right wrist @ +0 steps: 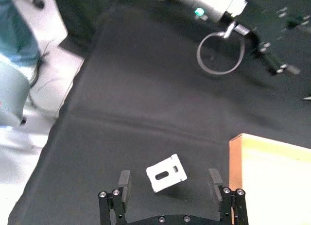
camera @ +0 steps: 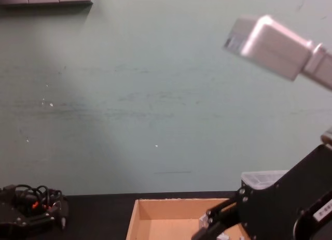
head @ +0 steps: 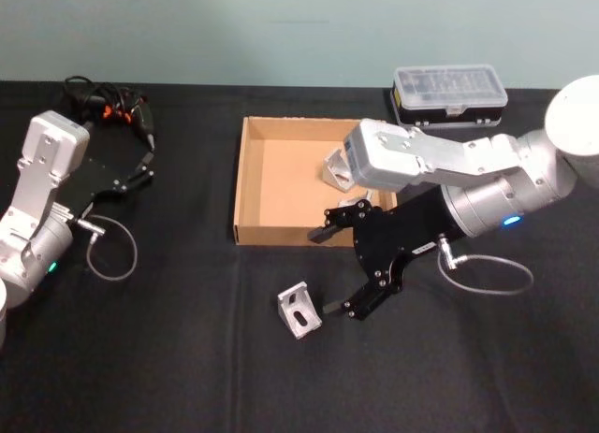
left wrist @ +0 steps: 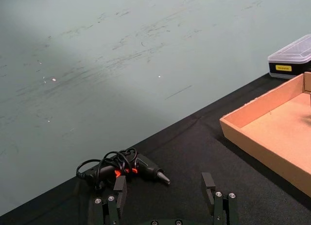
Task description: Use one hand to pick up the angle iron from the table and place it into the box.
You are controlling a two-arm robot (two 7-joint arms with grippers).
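A silver angle iron [head: 298, 310] lies on the black table [head: 168, 368] just in front of the tan box [head: 271, 234]. My right gripper [head: 326, 272] is open right beside it, near the box's front wall. In the right wrist view the angle iron [right wrist: 166, 173] sits between the spread fingers [right wrist: 125, 179] of the right gripper [right wrist: 169, 179], untouched. Another angle iron [head: 337, 168] rests inside the box, partly hidden by my right arm. My left gripper [head: 148, 160] is parked open at the far left of the table.
A black case with a clear lid [head: 449, 94] stands behind the box at the back right. A corded tool with orange marks [head: 112, 108] lies at the back left, close to the left gripper [left wrist: 164, 183]. Grey cable loops lie by both arms.
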